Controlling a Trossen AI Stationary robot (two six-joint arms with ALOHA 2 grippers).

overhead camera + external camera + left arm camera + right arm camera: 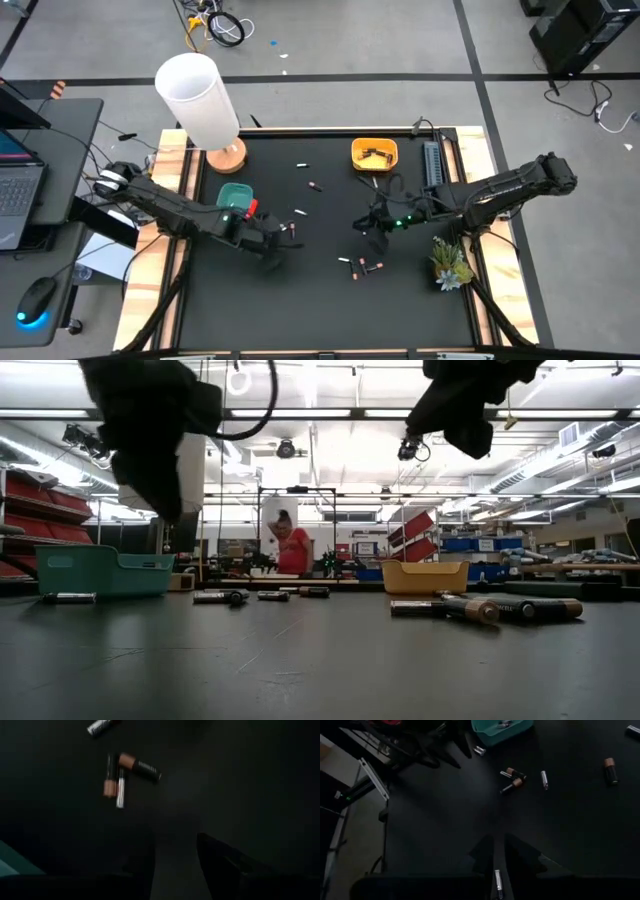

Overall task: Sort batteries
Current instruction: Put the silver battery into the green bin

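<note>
High view shows the black bench (320,310) from above, with both dark arms reaching toward its middle. Left of centre, the left gripper (275,240) hangs over the mat just right of the teal bin (233,194); in the left wrist view its 2 fingers (227,867) stand apart with bare mat between them. Right of centre, the right gripper (375,232) hangs over the mat below the yellow bin (374,153). In the right wrist view its fingers (520,855) are close together with a thin silver battery (498,882) between them, at the lower middle of the frame.

Loose batteries (362,265) lie in a small cluster at the lower middle of the high view, below the right gripper. Others are scattered in the upper middle (314,186) and next to the left gripper (291,229). A few more lie inside the yellow bin, and the right wrist view shows some in the teal bin.

A white lamp (200,100) stands at the upper left corner of the bench, and a green plant sprig (450,262) sits near the right edge.
</note>
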